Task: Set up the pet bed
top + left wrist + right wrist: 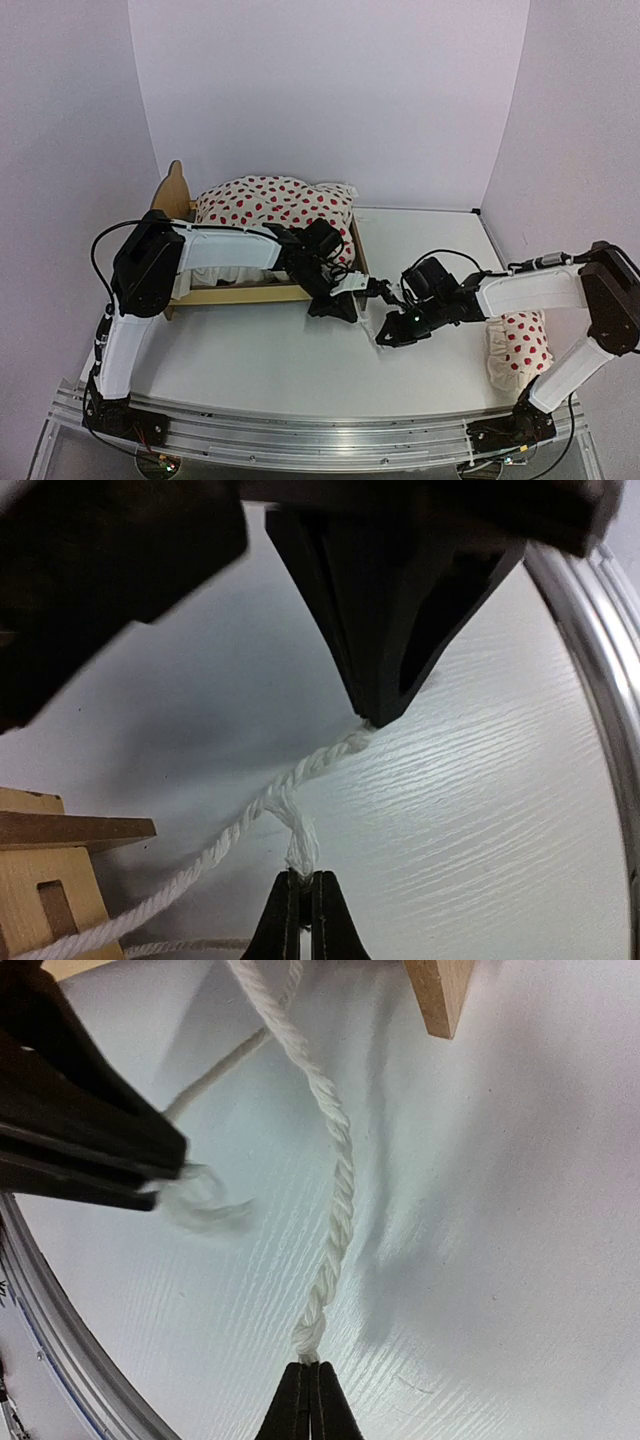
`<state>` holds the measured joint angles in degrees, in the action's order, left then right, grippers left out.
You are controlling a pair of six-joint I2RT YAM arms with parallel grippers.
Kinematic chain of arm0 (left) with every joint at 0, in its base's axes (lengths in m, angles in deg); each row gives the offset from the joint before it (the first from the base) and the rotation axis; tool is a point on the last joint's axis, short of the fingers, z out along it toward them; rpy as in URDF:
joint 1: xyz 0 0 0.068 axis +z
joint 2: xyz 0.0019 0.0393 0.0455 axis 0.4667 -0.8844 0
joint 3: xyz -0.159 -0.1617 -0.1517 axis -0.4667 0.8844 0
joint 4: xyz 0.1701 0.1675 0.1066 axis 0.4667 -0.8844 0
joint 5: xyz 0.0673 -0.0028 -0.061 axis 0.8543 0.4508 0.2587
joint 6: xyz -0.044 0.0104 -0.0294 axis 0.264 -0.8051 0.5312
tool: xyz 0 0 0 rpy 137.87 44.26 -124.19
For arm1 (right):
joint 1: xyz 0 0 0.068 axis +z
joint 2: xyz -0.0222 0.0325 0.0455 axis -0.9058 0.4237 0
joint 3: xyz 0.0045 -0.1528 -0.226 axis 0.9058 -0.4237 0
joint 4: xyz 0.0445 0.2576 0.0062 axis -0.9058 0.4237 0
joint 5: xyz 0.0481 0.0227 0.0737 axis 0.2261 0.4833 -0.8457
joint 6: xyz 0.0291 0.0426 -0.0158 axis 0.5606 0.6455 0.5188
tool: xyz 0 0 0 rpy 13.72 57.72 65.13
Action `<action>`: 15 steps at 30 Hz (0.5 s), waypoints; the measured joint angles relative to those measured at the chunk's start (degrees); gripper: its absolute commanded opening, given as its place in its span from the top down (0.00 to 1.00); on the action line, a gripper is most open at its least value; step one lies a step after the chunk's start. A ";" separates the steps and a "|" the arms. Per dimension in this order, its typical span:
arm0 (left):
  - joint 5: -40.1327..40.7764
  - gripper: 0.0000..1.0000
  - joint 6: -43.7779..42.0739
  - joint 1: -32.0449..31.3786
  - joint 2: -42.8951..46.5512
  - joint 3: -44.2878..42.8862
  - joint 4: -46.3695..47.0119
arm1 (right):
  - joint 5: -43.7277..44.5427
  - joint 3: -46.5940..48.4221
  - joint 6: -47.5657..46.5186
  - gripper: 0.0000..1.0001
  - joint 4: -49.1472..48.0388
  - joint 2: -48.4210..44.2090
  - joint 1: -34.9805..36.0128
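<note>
Left tool (303, 895), right tool (310, 1380) both pinch white cord (341, 1195).

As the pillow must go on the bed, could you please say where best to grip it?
Probably pinch the pillow at its free left edge, coming from above: it lies flat and soft on the table, and the right arm crosses its far side.

1. Bed (240, 293) heaped with duvet (275, 205) blocks the 10 to 11 o'clock corner.
2. Pillow (520, 345) obstructs 4 o'clock.
3. Cord (340, 1200), pinched by left gripper (300, 910) and right gripper (308, 1400), bars the centre.
4. Bare table (250, 360) passable at 6 to 8 and at 1 o'clock.
</note>
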<state>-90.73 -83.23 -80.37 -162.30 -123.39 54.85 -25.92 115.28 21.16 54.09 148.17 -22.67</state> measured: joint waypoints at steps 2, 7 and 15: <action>-3.22 1.00 2.92 0.61 1.42 0.00 -0.45 | -0.62 -3.45 1.97 1.00 -4.12 -1.35 0.06; -8.99 1.00 11.49 1.97 3.29 -0.22 3.20 | 1.17 -9.30 5.40 1.00 -11.47 -3.00 3.30; -13.14 1.00 23.23 2.83 3.23 -0.15 12.38 | 3.08 -9.78 7.70 1.00 -18.87 -3.86 8.84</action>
<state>-103.87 -60.00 -77.54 -159.07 -123.54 67.23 -22.84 105.50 28.85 35.22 144.31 -13.83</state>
